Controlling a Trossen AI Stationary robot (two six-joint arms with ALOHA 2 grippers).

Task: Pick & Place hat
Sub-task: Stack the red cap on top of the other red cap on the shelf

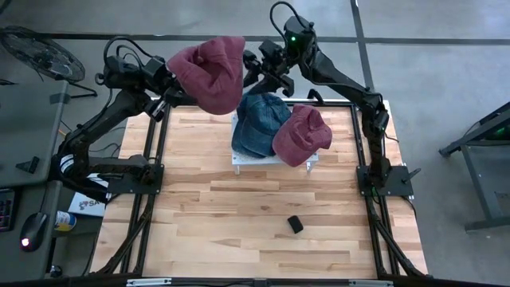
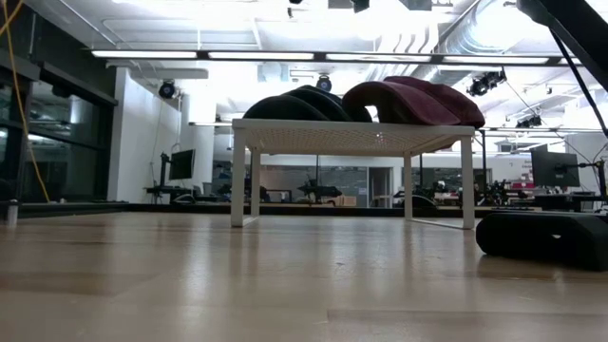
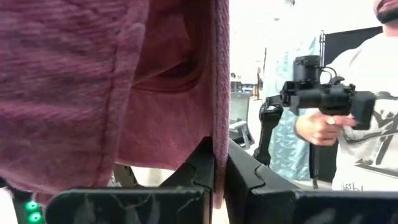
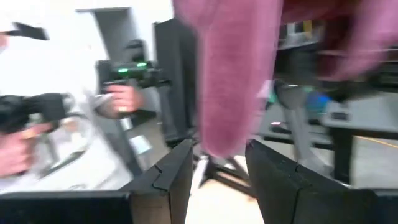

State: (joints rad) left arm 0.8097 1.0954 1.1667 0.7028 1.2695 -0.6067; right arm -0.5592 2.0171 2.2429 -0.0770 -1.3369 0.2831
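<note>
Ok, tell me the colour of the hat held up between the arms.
Maroon hat; the high view shows it best.

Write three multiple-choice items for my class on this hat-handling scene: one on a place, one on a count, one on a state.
1. Where is the blue denim cap?
A. on the white rack
B. on the bare tabletop
C. in the right gripper

2. How many maroon hats show in the high view?
A. one
B. two
C. three

3. What is the left gripper doing?
A. resting open on the table
B. clamped on a maroon cap
C. holding the small black object

Answers:
1. A: the denim cap lies on the white rack beside the maroon cap.
2. B: there is the maroon cap on the rack and the maroon cap held up over the table's far edge.
3. B: the left wrist view shows its fingers pinched on the cap's edge. The right gripper is open at the fabric, and the small black object lies alone on the table.
</note>
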